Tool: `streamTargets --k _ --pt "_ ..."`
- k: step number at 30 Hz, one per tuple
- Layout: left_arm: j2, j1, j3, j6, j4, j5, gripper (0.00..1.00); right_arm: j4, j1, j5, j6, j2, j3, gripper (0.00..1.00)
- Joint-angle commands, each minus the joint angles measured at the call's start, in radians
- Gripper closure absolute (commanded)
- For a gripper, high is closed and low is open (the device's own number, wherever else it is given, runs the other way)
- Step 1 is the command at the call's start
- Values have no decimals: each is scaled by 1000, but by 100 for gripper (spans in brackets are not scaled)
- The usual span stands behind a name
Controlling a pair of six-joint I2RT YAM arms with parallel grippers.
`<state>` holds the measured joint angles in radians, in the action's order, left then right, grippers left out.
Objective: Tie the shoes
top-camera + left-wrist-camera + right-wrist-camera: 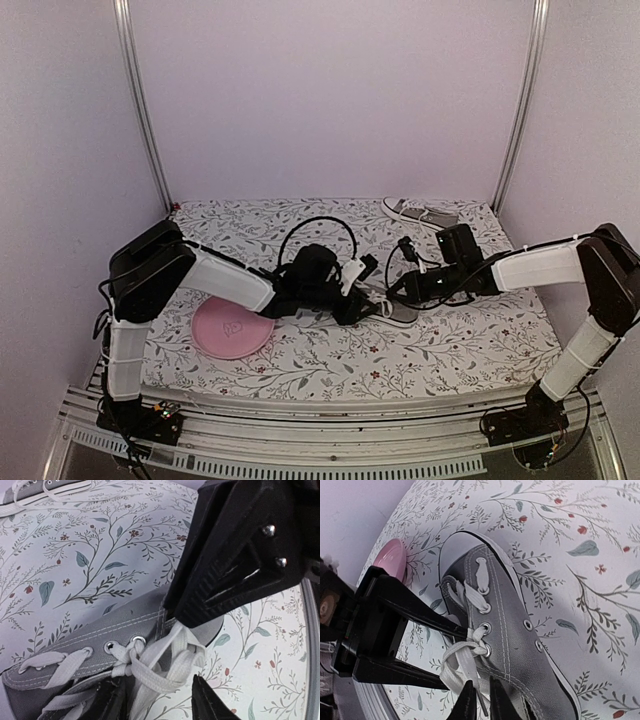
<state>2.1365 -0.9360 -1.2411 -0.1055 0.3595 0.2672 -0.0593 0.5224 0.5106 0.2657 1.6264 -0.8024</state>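
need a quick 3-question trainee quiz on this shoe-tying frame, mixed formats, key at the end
1. Where is the second shoe? A) at the far edge of the table B) beside the right arm's base C) on top of the other shoe
2. True or false: the pink plate lies on the side of the left arm.
3. Fill in: the right gripper pinches a white ____ of the middle shoe.
Key: 1 A. 2 true. 3 lace.

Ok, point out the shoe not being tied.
In the top view, the spare shoe lies at the far edge of the table, right of centre, beyond the right gripper.
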Motion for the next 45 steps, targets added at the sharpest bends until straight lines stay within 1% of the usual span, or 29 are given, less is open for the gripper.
streamTargets --k 1,2,4,6,10,13,17,20,23,25,26,27,28,29,30,32,35,38,42,45 --pt "9 -5 -17 -11 12 -15 55 -20 -2 26 6 9 6 95" --pt "4 -4 -10 -19 23 -25 53 -22 -2 24 9 6 6 97" --pt "-20 -3 19 -53 59 -75 47 -24 -2 7 20 -5 9 97" --pt "-60 0 65 -102 111 -117 43 -22 -2 -28 33 -16 8 98" --pt "-154 20 167 -250 208 -162 40 -9 -17 -75 44 -28 -10 98" --pt "-220 46 238 -358 261 -139 40 -2 -45 -80 39 -21 -28 98" --pt "-232 83 294 -452 310 -73 43 -2 -85 -81 25 -4 -39 98" --pt "-210 89 293 -472 313 -37 45 -12 -109 -79 18 9 -41 98" --pt "-180 89 261 -490 319 24 47 -18 -123 -77 14 29 -49 98" --pt "-124 89 241 -504 328 60 48 -18 -130 -70 10 39 -54 97" --pt "-111 89 230 -515 331 72 49 -18 -132 -66 8 37 -55 96" --pt "-99 89 222 -528 332 80 50 -15 -131 -64 4 31 -53 90" --pt "-87 89 212 -536 331 89 50 -15 -132 -59 -2 17 -50 84" --pt "-77 89 202 -541 330 95 51 -13 -131 -57 -10 -3 -42 73" --pt "-65 89 191 -545 321 99 52 -14 -131 -54 -21 -27 -29 65" --pt "-45 88 170 -564 298 98 53 -12 -129 -53 -48 -86 4 56" --pt "-23 88 156 -598 296 103 54 10 -109 -60 -86 -160 52 50" --pt "-7 88 155 -634 300 110 56 39 -46 -95 -136 -203 78 46" --pt "13 89 148 -659 293 119 61 52 30 -135 -179 -204 86 43" --pt "22 89 148 -674 297 120 63 58 78 -195 -227 -185 72 38"
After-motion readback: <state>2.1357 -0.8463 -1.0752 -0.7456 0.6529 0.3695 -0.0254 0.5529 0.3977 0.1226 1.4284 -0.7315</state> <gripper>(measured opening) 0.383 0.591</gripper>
